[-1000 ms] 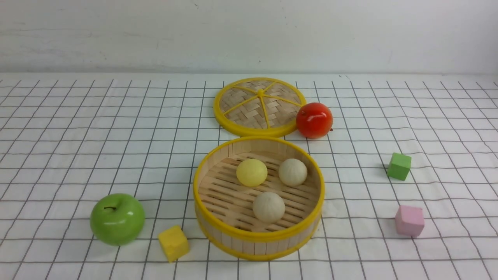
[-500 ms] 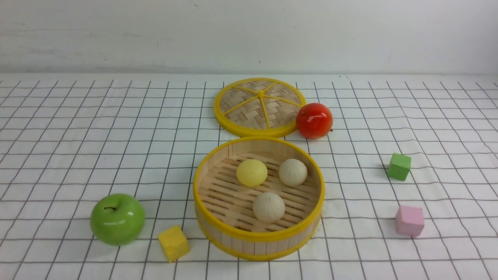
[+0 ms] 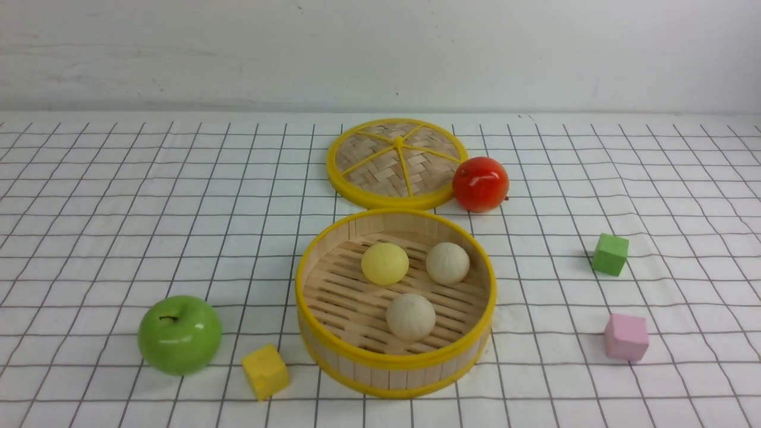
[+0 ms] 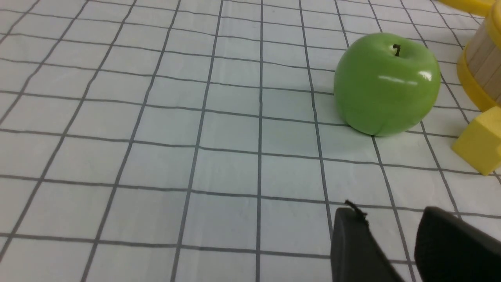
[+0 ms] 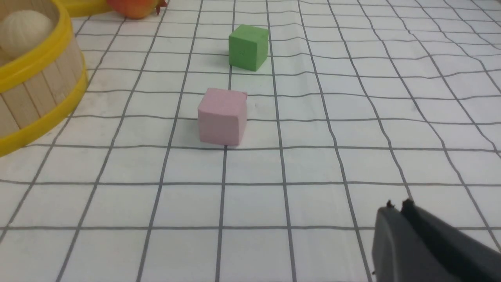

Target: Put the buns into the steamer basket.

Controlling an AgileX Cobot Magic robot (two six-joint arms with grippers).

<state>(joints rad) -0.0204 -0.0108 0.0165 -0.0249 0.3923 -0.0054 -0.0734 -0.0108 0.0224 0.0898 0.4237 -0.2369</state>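
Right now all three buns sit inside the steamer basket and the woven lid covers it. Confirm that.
Not quite. All three buns do sit inside the steamer basket, but the woven lid does not cover it: the front view shows it lying flat on the table behind the open basket.

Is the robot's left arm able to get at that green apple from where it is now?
Probably yes. In the left wrist view the left gripper is open and empty, and only bare cloth lies between it and the green apple. The yellow cube sits off to one side.
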